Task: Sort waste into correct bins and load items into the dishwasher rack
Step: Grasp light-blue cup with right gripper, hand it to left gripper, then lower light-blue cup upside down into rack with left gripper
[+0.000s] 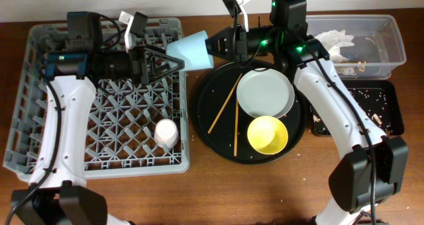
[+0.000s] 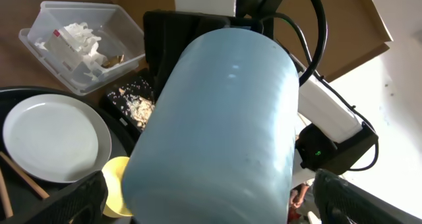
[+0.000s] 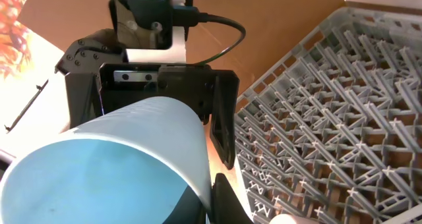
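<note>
Light-blue cup point(image 3: 112, 165) up close, left gripper point(image 3: 165, 92) behind, dishwasher rack point(image 3: 330, 118) right

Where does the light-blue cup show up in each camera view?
Overhead: light-blue cup, top centre, at the dishwasher rack's right edge.
Left wrist: cup fills the centre.
Right wrist: cup at lower left.
Landmark: the rack shows in overhead and right wrist; the white plate in overhead and left wrist.
</note>
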